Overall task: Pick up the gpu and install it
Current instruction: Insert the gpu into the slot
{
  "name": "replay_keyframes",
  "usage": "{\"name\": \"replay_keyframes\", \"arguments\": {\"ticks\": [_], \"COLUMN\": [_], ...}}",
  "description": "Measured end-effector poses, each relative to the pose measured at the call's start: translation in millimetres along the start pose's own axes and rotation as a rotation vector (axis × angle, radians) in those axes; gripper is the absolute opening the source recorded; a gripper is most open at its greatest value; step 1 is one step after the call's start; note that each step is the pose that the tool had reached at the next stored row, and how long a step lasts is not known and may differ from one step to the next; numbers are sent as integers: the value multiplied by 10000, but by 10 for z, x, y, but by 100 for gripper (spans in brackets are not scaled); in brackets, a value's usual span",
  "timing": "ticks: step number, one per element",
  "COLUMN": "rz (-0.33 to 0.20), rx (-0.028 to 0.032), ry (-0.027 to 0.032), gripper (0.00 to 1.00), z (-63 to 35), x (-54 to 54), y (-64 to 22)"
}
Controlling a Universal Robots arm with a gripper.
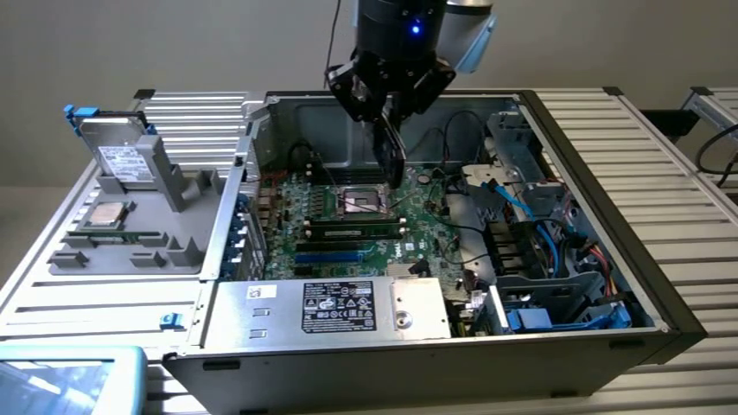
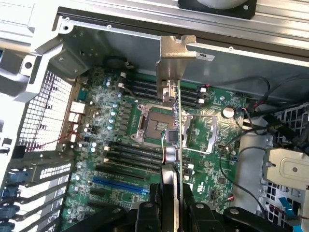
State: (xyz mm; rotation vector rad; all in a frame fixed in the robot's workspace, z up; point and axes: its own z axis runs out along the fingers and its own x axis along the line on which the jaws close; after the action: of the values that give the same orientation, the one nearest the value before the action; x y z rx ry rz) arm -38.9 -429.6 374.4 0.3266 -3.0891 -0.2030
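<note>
STEP: install, card in the air | your end effector [image 1: 390,108] pinches the gpu [image 2: 172,140] | gpu hangs edge-on above CPU socket [image 2: 154,123], unseated | likely need: align with blue slot [image 2: 120,185]

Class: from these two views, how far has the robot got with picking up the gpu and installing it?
Done: the gpu is picked up, clamped in the hand. In hand: it hangs over the motherboard inside the open case. Left: the install itself; the card sits in no slot, and the slots look bare.
</note>
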Motion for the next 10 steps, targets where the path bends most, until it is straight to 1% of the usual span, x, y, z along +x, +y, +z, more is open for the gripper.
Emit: {"name": "replay_keyframes", "arguments": {"ticks": [7,10], "rz": [-1253,-1794], "rx": [14,24], "ry": [167,228], "gripper": [28,28], "z": [0,0], "x": [0,0], "y": [0,0]}}
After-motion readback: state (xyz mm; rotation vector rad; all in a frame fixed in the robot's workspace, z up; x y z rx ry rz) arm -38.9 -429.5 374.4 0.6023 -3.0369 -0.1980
